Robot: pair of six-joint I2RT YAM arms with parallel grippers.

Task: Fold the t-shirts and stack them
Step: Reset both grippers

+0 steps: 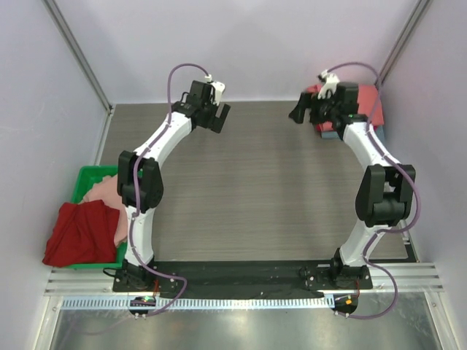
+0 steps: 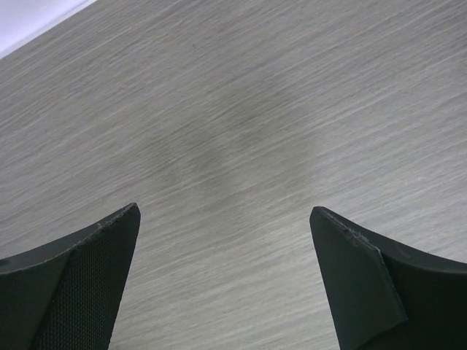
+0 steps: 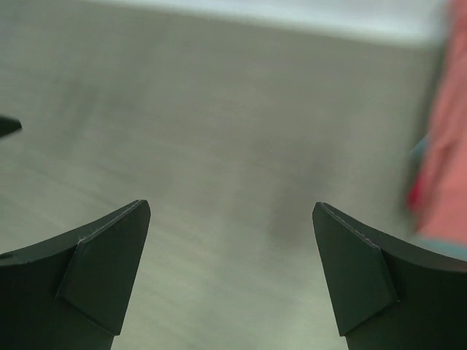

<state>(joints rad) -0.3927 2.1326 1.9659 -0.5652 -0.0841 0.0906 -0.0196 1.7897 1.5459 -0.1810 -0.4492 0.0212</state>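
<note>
Currently, item by item:

- Left gripper (image 2: 225, 210): jaws spread wide, nothing between them. It hangs over the far left part of the grey wood-grain table (image 1: 255, 189). The left wrist view shows only bare table surface under its black fingers (image 2: 73, 284).
- Right gripper (image 3: 232, 205): jaws likewise spread wide and holding nothing. It hangs over the far right part of the table, pointing toward the middle, with the stack just beside it on its right.
- Folded stack (image 1: 357, 109): in the far right corner of the table, against the wall and partly hidden behind the right arm's wrist.
- Salmon-coral t-shirt (image 1: 363, 102): on top of the stack. In the right wrist view it appears as a blurred salmon strip at the right edge of the frame, clear of both fingers and not touching them.
- Grey-blue t-shirt (image 1: 330, 132): low in the stack, only its near edge showing. How many other layers there are cannot be told.
- Green plastic bin (image 1: 86, 177): at the left edge of the table, beside the left arm's base link and well apart from both grippers.
- Pale pink t-shirt (image 1: 106, 191): unfolded, lying in the bin on the side nearest the arm.
- Dark red t-shirt (image 1: 76, 233): crumpled, spilling over the bin's near left rim.
</note>
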